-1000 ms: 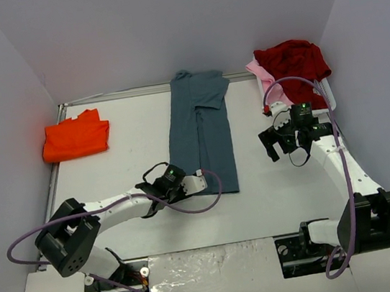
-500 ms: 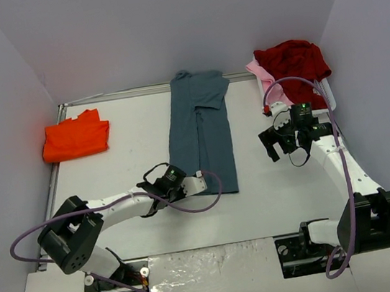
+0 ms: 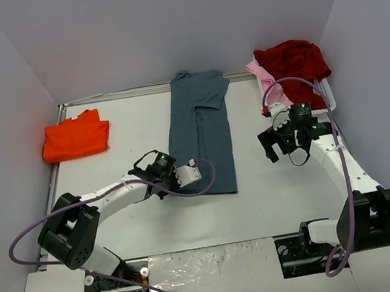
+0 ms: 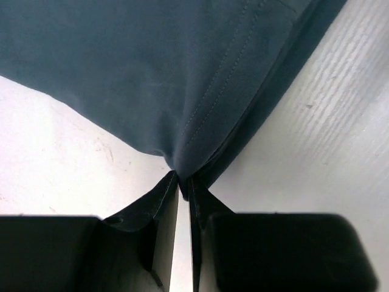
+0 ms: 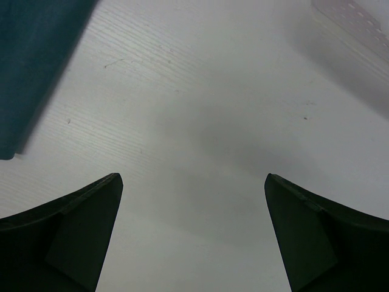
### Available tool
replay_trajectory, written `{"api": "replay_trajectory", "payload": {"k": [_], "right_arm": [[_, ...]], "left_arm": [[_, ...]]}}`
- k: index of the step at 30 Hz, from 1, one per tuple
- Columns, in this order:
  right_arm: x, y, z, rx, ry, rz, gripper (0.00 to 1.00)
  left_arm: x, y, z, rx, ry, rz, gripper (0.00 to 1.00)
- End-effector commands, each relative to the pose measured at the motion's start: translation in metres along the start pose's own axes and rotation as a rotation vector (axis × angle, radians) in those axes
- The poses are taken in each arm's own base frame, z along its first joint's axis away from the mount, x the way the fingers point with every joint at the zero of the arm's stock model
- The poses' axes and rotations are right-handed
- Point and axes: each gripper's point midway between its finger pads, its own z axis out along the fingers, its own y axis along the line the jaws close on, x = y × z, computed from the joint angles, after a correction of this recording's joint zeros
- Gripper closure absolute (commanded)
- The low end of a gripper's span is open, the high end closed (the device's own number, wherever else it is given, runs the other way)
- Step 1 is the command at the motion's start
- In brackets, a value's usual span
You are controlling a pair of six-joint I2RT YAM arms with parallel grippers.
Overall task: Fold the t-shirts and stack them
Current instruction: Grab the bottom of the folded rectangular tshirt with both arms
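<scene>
- At the left gripper (image 4: 183, 182): narrowed from half-spread to a tight pinch over the last second. Now clamped on the near-left hem corner of the slate blue-grey soft cloth t-shirt (image 4: 182, 73), with cloth gathered to a point between the black fingers (image 4: 159, 207).
- In the top view: also moved a little farther from the arm bases than a second ago.
- Judged as grasp secured; next, probably carrying the hem toward the collar end to fold the shirt in half.
- Location of the gripped shirt: centre of the white table (image 3: 120, 127), laid out as a long narrow strip, sleeves already turned in, collar end toward the far wall.
- At the right gripper (image 5: 191, 179): spread wide, holding nothing, hanging over bare tabletop just right of the shirt; no change in the last second.
- Far left: bright orange cloth t-shirt (image 3: 76, 137), already folded, likely the base of the stack.
- Far right: crumpled dark red cloth t-shirt (image 3: 292, 63) heaped over a pale pink cloth t-shirt (image 3: 261, 71) at the white plastic basket (image 3: 329, 91); both not yet folded.
- In the way: purple cable (image 3: 210, 176) of the left arm, looped over the near hem. Watch for snagging.
- Only one near corner gripped; expect a skewed fold unless the other corner is also taken.
</scene>
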Motion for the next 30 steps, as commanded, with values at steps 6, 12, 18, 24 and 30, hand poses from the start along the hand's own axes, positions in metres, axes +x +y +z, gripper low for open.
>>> {"api": "replay_trajectory", "payload": {"k": [6, 12, 18, 24, 30], "right_arm": [[-0.031, 0.024, -0.021, -0.125, -0.053, -0.152, 0.0], [-0.037, 0.068, -0.02, -0.271, -0.059, -0.327, 0.0], [-0.019, 0.112, 0.007, -0.411, 0.041, -0.48, 0.05], [-0.005, 0.137, 0.026, -0.488, 0.065, -0.587, 0.09], [0.003, 0.148, 0.037, -0.455, 0.048, -0.688, 0.09]], "left_arm": [[-0.01, 0.012, -0.011, 0.157, -0.044, -0.025, 0.9], [-0.012, 0.006, -0.009, 0.227, -0.048, -0.042, 0.91], [-0.014, 0.007, -0.007, 0.27, -0.042, -0.083, 0.92], [-0.013, 0.006, -0.003, 0.342, -0.057, -0.159, 0.95], [-0.016, 0.004, 0.0, 0.422, -0.091, -0.243, 0.98]]}}
